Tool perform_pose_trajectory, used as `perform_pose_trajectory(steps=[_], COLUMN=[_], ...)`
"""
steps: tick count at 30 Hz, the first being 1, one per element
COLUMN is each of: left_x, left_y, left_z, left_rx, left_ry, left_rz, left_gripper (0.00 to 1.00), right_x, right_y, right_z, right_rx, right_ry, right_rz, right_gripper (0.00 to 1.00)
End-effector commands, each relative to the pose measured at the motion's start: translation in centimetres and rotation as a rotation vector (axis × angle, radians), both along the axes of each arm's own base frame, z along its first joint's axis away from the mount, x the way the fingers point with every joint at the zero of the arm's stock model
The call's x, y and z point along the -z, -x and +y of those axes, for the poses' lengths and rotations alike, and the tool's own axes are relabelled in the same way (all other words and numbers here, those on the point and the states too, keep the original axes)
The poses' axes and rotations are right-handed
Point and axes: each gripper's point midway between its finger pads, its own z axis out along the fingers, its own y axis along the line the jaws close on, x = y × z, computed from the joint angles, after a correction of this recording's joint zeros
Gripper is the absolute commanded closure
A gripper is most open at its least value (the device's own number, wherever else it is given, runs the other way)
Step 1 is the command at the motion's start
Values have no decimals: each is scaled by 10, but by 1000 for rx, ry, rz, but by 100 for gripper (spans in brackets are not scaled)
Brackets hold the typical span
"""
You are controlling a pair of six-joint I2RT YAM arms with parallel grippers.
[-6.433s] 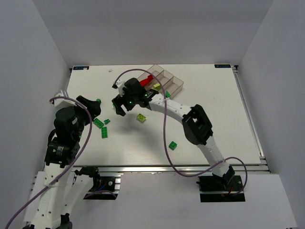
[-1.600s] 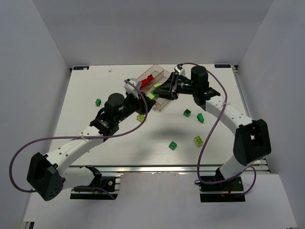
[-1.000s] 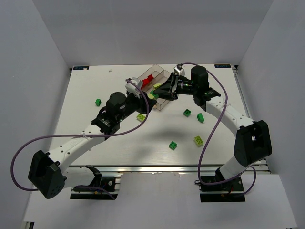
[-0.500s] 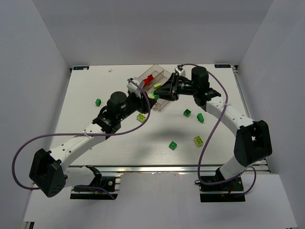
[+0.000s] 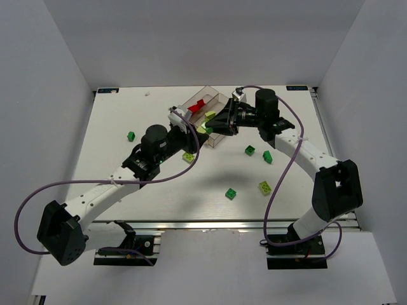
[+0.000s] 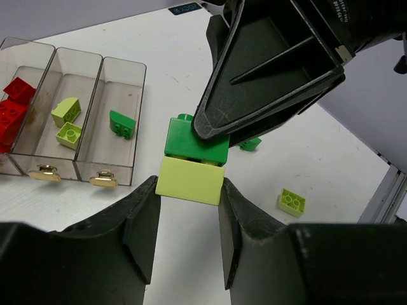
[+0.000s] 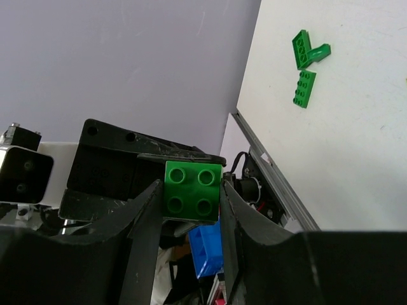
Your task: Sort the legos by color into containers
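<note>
Left gripper point(image 6: 189, 189) is closed partway onto a pale yellow-green studded plastic brick point(image 6: 189, 181). The dark green brick point(image 6: 191, 143) stuck on top is pinched in the right gripper point(image 7: 191, 194). The pair hangs just beside the smoky clear plastic trays point(image 6: 124, 61). A skewed pull could flick either brick away. The three compartments hold several red bricks point(image 6: 13, 105), two pale bricks point(image 6: 67, 124) and one green wedge point(image 6: 122, 124). Six loose bricks point(image 5: 230, 193) show from above on the white table point(image 5: 127, 184): four green, two pale.

Bright, even overhead light; soft shadows, sharp focus.
</note>
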Motion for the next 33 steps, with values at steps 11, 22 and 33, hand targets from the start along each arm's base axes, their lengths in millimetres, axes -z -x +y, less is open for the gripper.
perform_pose_trajectory(steps=[11, 22, 33], left_x=[-6, -10, -18], left_y=[16, 17, 23], left_z=[12, 40, 45], left_rx=[-5, -192, -251], left_ry=[32, 119, 217], left_rz=[-4, 146, 285], left_gripper=[100, 100, 100], right_x=[-22, 46, 121], right_y=[-34, -111, -172], right_z=[-19, -50, -78], right_rx=[62, 30, -45], right_ry=[-31, 502, 880], right_rz=[-137, -742, -984], right_gripper=[100, 100, 100])
